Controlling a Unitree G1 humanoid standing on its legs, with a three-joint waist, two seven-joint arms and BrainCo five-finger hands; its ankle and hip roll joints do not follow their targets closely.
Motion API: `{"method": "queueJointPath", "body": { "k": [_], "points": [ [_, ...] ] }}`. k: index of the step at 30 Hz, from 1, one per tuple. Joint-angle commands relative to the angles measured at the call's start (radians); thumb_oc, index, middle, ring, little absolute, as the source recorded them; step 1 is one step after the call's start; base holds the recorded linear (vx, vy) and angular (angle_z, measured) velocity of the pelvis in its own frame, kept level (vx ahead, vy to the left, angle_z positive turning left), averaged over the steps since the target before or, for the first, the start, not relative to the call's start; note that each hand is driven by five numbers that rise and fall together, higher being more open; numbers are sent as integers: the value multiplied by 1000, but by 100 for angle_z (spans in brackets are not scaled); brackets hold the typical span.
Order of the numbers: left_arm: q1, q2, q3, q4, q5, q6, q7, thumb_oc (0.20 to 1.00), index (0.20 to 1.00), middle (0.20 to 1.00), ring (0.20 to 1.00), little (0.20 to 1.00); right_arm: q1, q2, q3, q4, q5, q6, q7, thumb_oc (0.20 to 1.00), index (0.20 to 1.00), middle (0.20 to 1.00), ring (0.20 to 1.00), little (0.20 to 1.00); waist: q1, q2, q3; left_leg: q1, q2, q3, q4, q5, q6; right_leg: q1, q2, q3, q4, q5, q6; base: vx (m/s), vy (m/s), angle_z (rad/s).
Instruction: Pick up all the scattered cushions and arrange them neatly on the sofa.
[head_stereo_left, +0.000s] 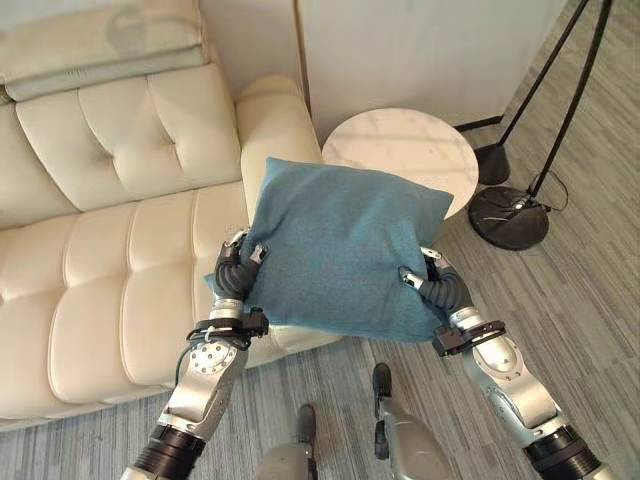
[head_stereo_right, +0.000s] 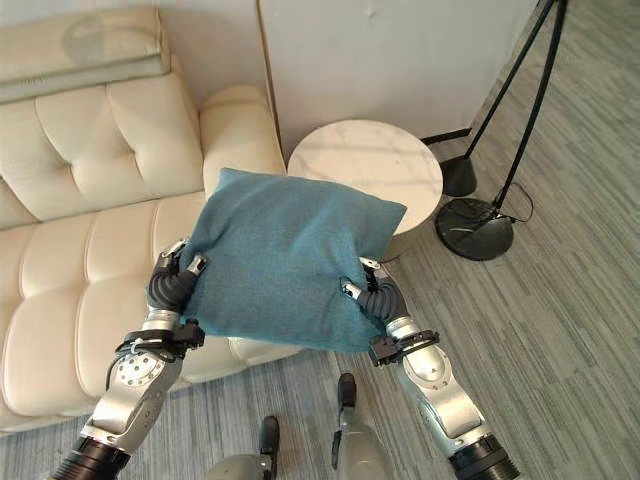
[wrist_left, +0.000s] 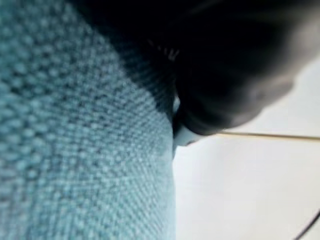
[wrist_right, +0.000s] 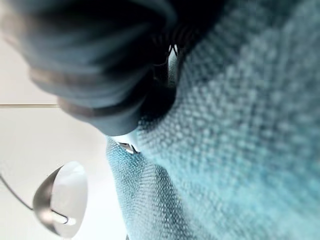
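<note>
The teal cushion (head_stereo_left: 345, 250) is carried clear of the floor, pressed between both hands at its opposite side edges, above the front edge of the cream sofa (head_stereo_left: 110, 260) at its armrest end. The left hand (head_stereo_left: 237, 262) bears on the cushion's left edge, the right hand (head_stereo_left: 432, 276) on its right edge; fingertips of both show on the front of the fabric, and the fingers are curled in a grip. A two-sided hold suits a soft, wide item, keeping it from folding or sagging. The cushion tilts face-up toward the camera. A round marble side table (head_stereo_left: 405, 150) stands just beside the armrest, with a floor lamp base (head_stereo_left: 508, 217) near it. Judged step: carrying the cushion to the seat.
</note>
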Motion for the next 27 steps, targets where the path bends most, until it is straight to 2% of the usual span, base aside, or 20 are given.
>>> {"method": "queueJointPath", "body": {
  "k": [1, 4, 6, 7, 8, 9, 10, 11, 12, 13, 14, 17, 21, 22, 26, 27],
  "points": [
    [-74, 7, -129, -119, 40, -105, -127, 200, 200, 200, 200, 200, -112, 96, 86, -145, 10, -163, 72, 200, 200, 200, 200, 200, 32, -7, -115, -47, 8, -6, 35, -77, -21, 90, 39, 64, 261, -221, 13, -136, -110, 54],
    [-52, 11, -103, -134, 30, -102, -120, 200, 200, 200, 200, 200, -134, 105, 102, -143, 10, -166, 68, 200, 200, 200, 200, 200, 74, -27, -131, -70, 7, -33, 33, -53, -43, 169, 46, 23, 174, -277, -26, -105, -193, 48],
    [-32, 4, -97, -131, 19, -99, -125, 200, 200, 200, 200, 200, -134, 100, 103, -141, 8, -167, 66, 200, 200, 200, 200, 200, 79, -36, -140, -95, 14, -51, 28, -23, -66, 204, 70, 28, 78, -287, -49, -90, -194, 37],
    [-32, 4, -97, -131, 19, -98, -125, 200, 200, 200, 200, 200, -134, 100, 103, -141, 8, -167, 66, 200, 200, 200, 200, 200, 78, -36, -140, -96, 14, -52, 29, -23, -66, 204, 70, 27, 78, -287, -49, -220, -230, 76],
    [-34, -5, -104, -129, -13, -97, -128, 200, 200, 200, 200, 200, -131, 85, 92, -141, 10, -168, 53, 200, 200, 200, 200, 200, 86, -35, -125, -157, 26, -64, 44, 17, -102, 207, 78, 9, 24, -283, -65, -176, -149, 60],
    [-35, -5, -104, -130, -13, -97, -128, 200, 200, 200, 200, 200, -132, 85, 92, -140, 10, -168, 53, 200, 200, 200, 200, 200, 83, -34, -126, -161, 26, -67, 46, 17, -103, 207, 79, 5, 22, -282, -66, -358, -206, 57],
    [-46, -16, -121, -124, -18, -92, -133, 200, 200, 200, 200, 200, -125, 64, 75, -142, -4, -170, 32, 200, 200, 200, 200, 200, 71, -27, -104, -203, 41, -21, 77, 28, -114, 208, 75, -39, -2, -278, -70, -255, -69, 76],
    [-50, -26, -128, -118, -13, -90, -137, 200, 200, 200, 200, 200, -111, 47, 59, -142, -14, -173, 30, 200, 200, 200, 200, 200, 50, -24, -107, -194, 74, 79, 68, 28, -103, 209, 66, -76, -10, -274, -66, -260, -67, 123],
    [-50, -26, -128, -118, -13, -90, -137, 200, 200, 200, 200, 200, -111, 46, 59, -142, -14, -173, 30, 200, 200, 200, 200, 200, 49, -22, -108, -196, 75, 78, 67, 31, -103, 207, 67, -76, -11, -272, -66, -105, 0, 179],
    [-53, -27, -137, -110, -21, -88, -156, 200, 200, 200, 200, 200, -97, 43, 46, -142, -14, -169, 24, 200, 200, 200, 200, 200, 33, -21, -115, -186, 107, 169, 70, 29, -91, 212, 58, -106, -22, -268, -64, -96, 37, 181],
    [-60, -26, -148, -112, -29, -82, -171, 200, 200, 200, 200, 200, -65, 36, 29, -160, -13, -171, 22, 200, 200, 200, 200, 200, 14, -24, -123, -159, 147, 295, 87, 18, -91, 216, 42, -155, -26, -255, -63, -97, 43, 132],
    [-76, -31, -170, -107, -42, -77, -186, 200, 200, 200, 200, 200, -27, 33, 6, -181, -3, -174, 28, 200, 200, 200, 200, 200, -10, -33, -135, -103, 164, 374, 130, -38, -92, 238, 17, -219, -32, -252, -65, -43, 43, 86],
    [-89, -36, -191, -101, -51, -65, -190, 200, 200, 200, 200, 200, -8, 41, -8, -194, 2, -170, 30, 200, 200, 200, 200, 200, -28, -25, -152, -63, 159, 405, 102, -47, -98, 246, 3, -264, -39, -243, -55, 61, 122, 70],
    [-85, -34, -191, -102, -49, -62, -188, 200, 200, 200, 200, 200, -7, 52, -7, -193, 9, -167, 32, 200, 200, 200, 200, 200, -24, -25, -156, -58, 131, 367, 89, -58, -87, 251, -6, -259, -33, -237, -47, 177, 232, 40],
    [-84, -23, -190, -109, -42, -61, -192, 200, 200, 200, 200, 200, -15, 70, 0, -191, 37, -163, 42, 200, 200, 200, 200, 200, -14, -33, -153, -61, 102, 350, 87, -70, -68, 258, -30, -255, -23, -234, -36, 113, 203, 17],
    [-79, -15, -183, -113, -38, -63, -195, 200, 200, 200, 200, 200, -19, 77, 7, -191, 42, -161, 46, 200, 200, 200, 200, 200, -5, -35, -153, -67, 85, 337, 89, -82, -54, 258, -46, -254, -11, -236, -27, 96, 232, 1]
  ]
}}
